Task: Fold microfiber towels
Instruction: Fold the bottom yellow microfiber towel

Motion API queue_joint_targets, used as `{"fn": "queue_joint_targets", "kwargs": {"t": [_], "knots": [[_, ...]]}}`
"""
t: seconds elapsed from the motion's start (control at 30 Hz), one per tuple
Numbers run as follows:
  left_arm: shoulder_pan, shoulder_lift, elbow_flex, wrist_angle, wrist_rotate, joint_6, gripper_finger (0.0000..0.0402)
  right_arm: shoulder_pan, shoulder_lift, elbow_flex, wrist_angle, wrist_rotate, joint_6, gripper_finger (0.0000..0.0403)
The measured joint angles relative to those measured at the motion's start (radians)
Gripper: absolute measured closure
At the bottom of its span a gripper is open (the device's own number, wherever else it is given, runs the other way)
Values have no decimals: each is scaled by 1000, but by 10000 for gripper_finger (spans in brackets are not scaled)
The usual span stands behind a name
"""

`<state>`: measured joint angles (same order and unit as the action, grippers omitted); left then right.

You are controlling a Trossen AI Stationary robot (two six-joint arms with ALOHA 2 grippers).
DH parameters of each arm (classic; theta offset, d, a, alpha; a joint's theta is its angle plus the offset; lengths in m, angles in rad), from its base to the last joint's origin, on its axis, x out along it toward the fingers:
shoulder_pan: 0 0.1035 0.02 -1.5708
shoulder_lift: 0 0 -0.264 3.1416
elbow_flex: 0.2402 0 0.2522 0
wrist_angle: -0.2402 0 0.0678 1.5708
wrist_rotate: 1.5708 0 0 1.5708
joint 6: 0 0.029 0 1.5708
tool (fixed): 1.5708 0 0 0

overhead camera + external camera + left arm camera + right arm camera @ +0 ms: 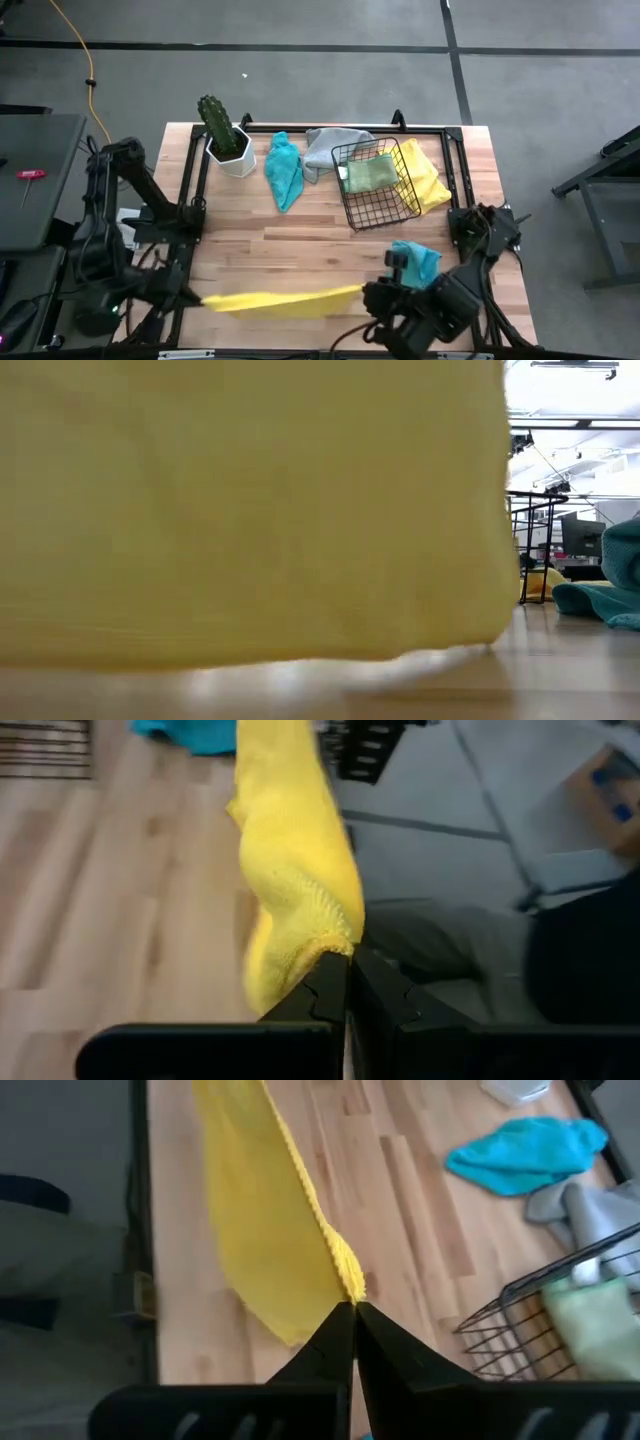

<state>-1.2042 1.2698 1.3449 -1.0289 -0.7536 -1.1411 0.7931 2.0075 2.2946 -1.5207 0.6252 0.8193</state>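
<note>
- A soft, nubby yellow microfiber towel hangs stretched along the lower edge of the high view.
- The left gripper and right gripper each pinch one corner.
- Five other cloths visible: two teal, one grey, one yellow, one light green.

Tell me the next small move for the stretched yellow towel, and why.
Probably lower both arms together so the yellow towel settles flat on the table. The left gripper and right gripper each pinch an end of it, shut, and it hangs taut between them near the table's front edge, its lower hem just above the wood in the low view.
</note>
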Motion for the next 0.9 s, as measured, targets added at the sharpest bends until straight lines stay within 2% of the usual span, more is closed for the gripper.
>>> {"fn": "queue_joint_targets", "kwargs": {"t": [0.17, 0.27, 0.43, 0.7, 0.9], "knots": [[-27, 26, 7, -25, -31, -100, 401, 15, 0, 2, -23, -29, 100, 403], [-29, 38, 8, -161, -81, -203, 401, -5, 0, -16, -50, -43, 168, 403], [-24, 61, -55, -347, -55, -441, 401, -52, 0, -102, -28, -138, 210, 403], [-51, 63, -245, -352, 54, -712, 401, -123, 2, -297, 118, -320, 226, 403], [-42, 63, -340, -365, 62, -787, 401, -181, 1, -442, 234, -337, 189, 403]]}}
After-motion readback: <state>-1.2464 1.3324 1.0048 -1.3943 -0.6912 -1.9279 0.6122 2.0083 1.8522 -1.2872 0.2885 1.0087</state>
